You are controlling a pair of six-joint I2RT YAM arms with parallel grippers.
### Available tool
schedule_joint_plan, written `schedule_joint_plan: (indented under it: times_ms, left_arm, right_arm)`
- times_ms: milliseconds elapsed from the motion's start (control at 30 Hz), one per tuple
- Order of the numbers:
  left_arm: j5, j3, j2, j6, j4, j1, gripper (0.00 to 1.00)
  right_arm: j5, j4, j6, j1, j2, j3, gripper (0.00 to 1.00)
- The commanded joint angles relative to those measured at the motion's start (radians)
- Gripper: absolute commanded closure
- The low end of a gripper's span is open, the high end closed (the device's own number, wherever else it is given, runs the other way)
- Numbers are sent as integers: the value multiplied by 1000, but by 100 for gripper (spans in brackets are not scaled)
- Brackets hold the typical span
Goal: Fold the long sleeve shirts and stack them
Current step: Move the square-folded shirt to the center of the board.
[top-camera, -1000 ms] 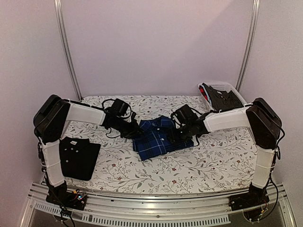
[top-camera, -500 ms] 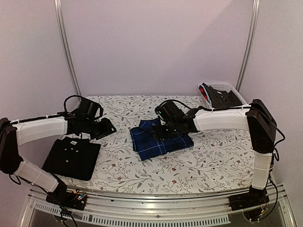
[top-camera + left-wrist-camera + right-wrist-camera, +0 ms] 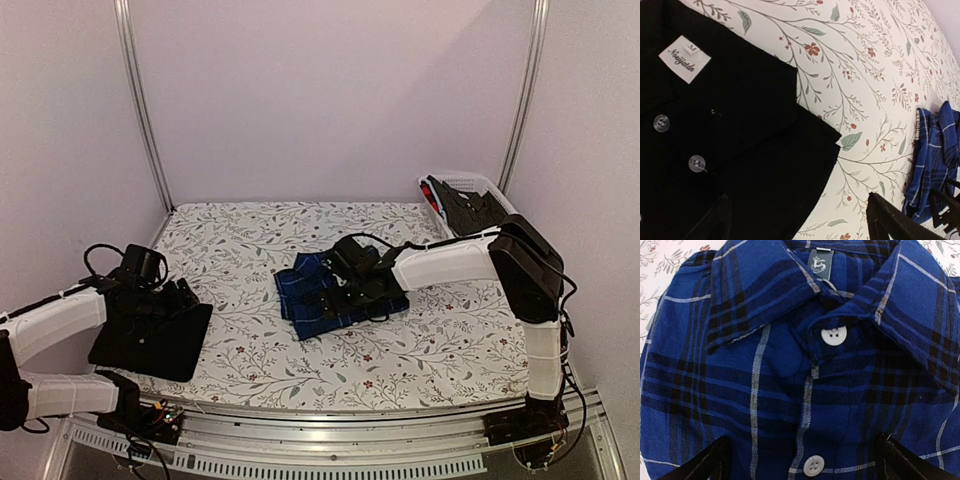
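Two folded shirts lie well apart on the floral bench [image 3: 250, 228], black shirt [image 3: 165, 345] near left, blue plaid shirt [image 3: 312, 308] at centre; left jaws stand open over the black collar, right jaws open over the plaid collar, gripping nothing, evidently because stacking is not yet done.

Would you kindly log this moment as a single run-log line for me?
left end effector: open, over black shirt | right end effector: open, over plaid shirt | state: both folded, apart, unstacked
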Motion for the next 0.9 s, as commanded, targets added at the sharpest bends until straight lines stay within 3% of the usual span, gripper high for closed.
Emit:
schedule_joint_plan:
  times_ms: [0, 67, 867]
  left_arm:
    - [75, -51, -11, 7, 44, 68, 4]
    - [99, -66, 5, 20, 72, 88, 0]
    - [223, -108, 183, 13, 263, 64, 0]
  right_arm:
    - [61, -38, 46, 3, 17, -82, 1]
    - [64, -31, 61, 3, 9, -114, 1]
    - [43, 28, 202, -66, -194, -429, 1]
